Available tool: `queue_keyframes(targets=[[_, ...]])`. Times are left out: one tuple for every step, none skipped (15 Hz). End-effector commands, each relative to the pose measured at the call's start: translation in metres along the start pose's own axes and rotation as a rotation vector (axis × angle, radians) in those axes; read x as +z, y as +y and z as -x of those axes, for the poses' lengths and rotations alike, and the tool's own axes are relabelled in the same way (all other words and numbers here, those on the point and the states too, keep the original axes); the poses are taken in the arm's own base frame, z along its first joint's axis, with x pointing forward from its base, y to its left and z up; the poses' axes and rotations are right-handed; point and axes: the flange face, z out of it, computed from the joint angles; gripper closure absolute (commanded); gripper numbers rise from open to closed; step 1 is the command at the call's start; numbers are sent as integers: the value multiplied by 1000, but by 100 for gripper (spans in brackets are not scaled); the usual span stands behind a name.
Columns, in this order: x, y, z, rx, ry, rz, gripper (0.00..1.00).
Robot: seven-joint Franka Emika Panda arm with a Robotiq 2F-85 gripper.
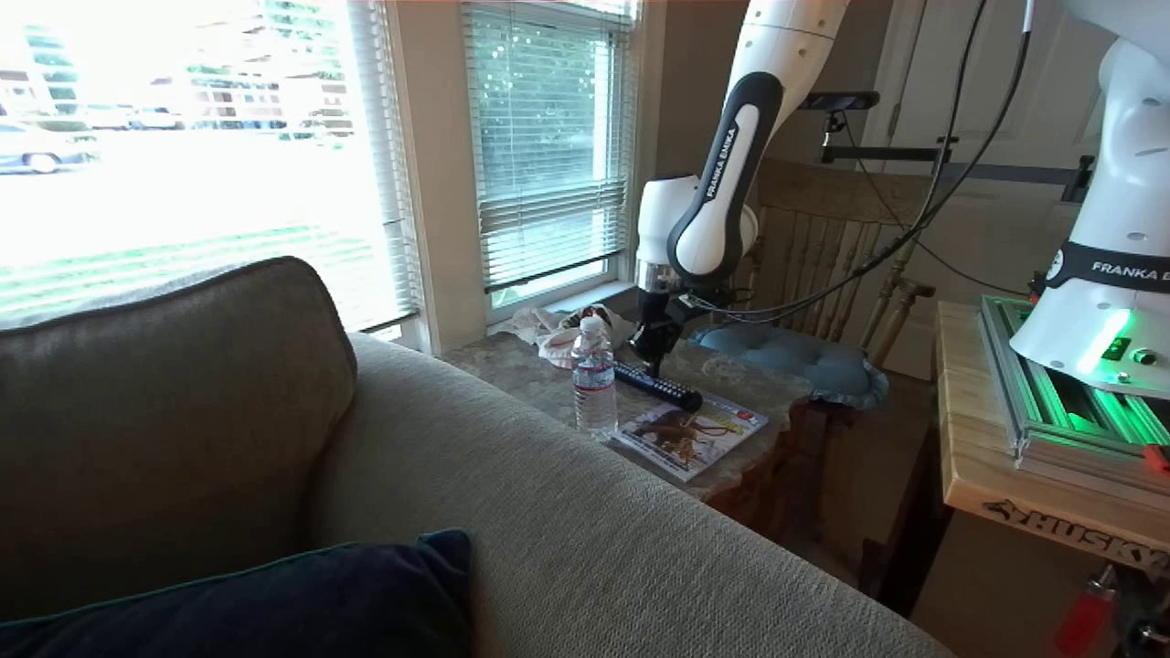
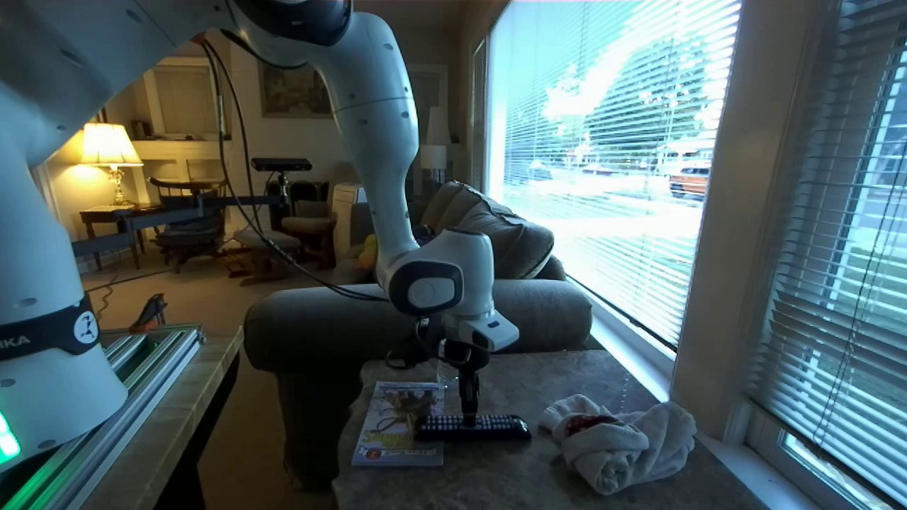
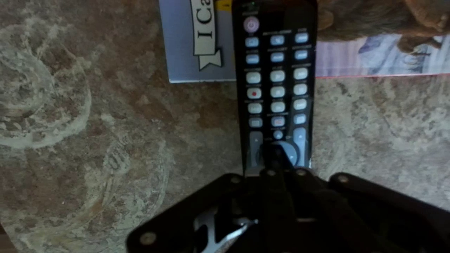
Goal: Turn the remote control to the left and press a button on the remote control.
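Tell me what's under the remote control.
The remote control lies with one end, by the power button, over the magazine, the rest over the tabletop. The parts of both directly beneath it are covered and cannot be seen.

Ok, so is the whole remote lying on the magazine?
No. In the wrist view, only one end of the remote overlaps the magazine, while the rest extends past its edge over the table.
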Motion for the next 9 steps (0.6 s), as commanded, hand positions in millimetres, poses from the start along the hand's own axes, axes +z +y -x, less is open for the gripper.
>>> queue_keyframes(targets=[[16,-4,2,12,-10,19,100],[15,-4,2,14,-10,20,100],[13,-5,2,14,-13,18,100],[9,-5,2,15,-21,18,100],[4,-4,2,15,-21,9,100],[-2,-3,3,14,-21,4,100],[-7,-2,3,9,-18,-4,100],[-12,-1,3,9,-9,-11,100],[-17,1,3,5,-12,-15,100]])
